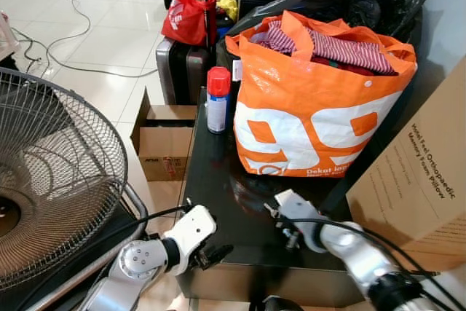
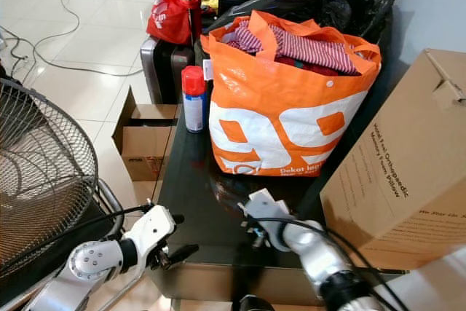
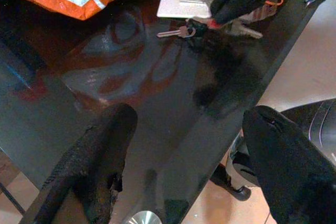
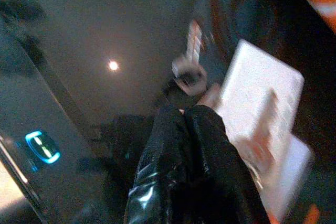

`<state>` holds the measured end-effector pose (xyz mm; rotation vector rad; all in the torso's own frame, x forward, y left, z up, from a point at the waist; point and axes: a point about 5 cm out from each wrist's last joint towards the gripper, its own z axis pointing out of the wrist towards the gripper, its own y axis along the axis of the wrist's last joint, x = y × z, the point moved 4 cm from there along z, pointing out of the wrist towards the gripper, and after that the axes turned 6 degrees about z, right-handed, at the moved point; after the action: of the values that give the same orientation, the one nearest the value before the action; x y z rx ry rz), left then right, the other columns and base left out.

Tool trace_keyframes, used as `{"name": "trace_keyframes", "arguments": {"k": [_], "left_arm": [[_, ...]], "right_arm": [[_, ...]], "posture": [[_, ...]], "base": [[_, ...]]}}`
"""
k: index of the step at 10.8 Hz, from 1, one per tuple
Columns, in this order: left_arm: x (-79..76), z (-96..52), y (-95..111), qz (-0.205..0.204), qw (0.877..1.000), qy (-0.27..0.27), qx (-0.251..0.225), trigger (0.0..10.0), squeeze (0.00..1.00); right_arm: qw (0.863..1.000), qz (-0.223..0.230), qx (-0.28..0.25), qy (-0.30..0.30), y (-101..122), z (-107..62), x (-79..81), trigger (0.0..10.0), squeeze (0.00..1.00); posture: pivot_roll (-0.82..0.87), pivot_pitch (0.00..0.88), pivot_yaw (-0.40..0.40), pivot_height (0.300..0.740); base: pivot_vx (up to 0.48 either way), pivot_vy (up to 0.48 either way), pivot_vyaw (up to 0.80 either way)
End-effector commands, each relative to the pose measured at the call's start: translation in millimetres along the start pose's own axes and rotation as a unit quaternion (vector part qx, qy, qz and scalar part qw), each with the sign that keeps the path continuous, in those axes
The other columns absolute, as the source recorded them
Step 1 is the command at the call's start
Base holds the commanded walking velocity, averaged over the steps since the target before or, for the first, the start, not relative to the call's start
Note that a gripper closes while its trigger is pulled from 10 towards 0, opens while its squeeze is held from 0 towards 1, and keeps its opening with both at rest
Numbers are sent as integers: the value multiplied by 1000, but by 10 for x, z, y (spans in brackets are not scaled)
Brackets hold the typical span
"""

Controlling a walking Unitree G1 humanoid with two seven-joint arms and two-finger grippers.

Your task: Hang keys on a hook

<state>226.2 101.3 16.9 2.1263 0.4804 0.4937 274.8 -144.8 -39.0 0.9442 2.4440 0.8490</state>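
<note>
Nearby, keys (image 3: 185, 30) beside card (image 3: 184, 4), table edge (image 3: 294, 40) close

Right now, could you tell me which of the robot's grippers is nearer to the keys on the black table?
Right. The right gripper is down at the keys, its fingers closed beside them. The left gripper hangs open at the table's near edge, apart from them.
</note>
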Motion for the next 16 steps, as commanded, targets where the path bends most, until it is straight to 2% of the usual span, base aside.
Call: {"name": "trace_keyframes", "arguments": {"k": [1,2,4,7,9,11,12,13,14,15,16], "left_arm": [[23,-16,29,6,1000,4,-4,10000,0],[19,-19,28,7,1000,3,-3,10000,0],[3,-26,25,10,1000,0,-3,10000,0],[-4,-31,23,12,1000,4,-4,10000,0],[-10,-27,20,12,1000,5,-5,10000,0],[-12,-24,22,14,1000,6,-6,10000,0],[-14,-22,23,15,1000,6,-7,10000,0],[-15,-19,23,15,1000,6,-7,10000,0],[-14,-15,21,15,1000,6,-7,10000,0],[-13,-14,20,15,1000,7,-6,10000,0],[-10,-14,19,16,1000,7,-6,10000,0]], "right_arm": [[999,-10,24,-22,-99,-48,-123,0,0],[999,-15,34,-33,-138,-61,-167,0,0],[999,-4,27,-27,-120,-84,-159,0,0],[998,43,-52,0,47,-205,-150,0,0],[992,56,-107,32,168,-338,-108,0,0],[986,84,-139,37,242,-402,-110,0,0],[990,67,-119,32,179,-400,-101,0,0],[994,59,-92,28,99,-369,-87,2000,0],[996,60,-70,21,41,-339,-69,10000,0],[995,73,-62,12,29,-315,-74,10000,0],[992,86,-87,24,158,-257,21,10000,1000]], "posture": [[-39,48,-59,740],[-41,47,-58,740],[-42,48,-57,740],[-42,45,-58,740],[-42,40,-58,740],[-45,32,-59,740],[-44,28,-61,740],[-43,27,-62,740],[-40,22,-65,740],[-39,20,-66,740],[-39,17,-66,740]], "base": [[0,0,0],[0,0,0],[0,0,0],[0,0,0],[0,0,0],[0,0,0],[0,0,0],[0,0,0],[0,0,0],[0,0,0],[0,0,0]]}}
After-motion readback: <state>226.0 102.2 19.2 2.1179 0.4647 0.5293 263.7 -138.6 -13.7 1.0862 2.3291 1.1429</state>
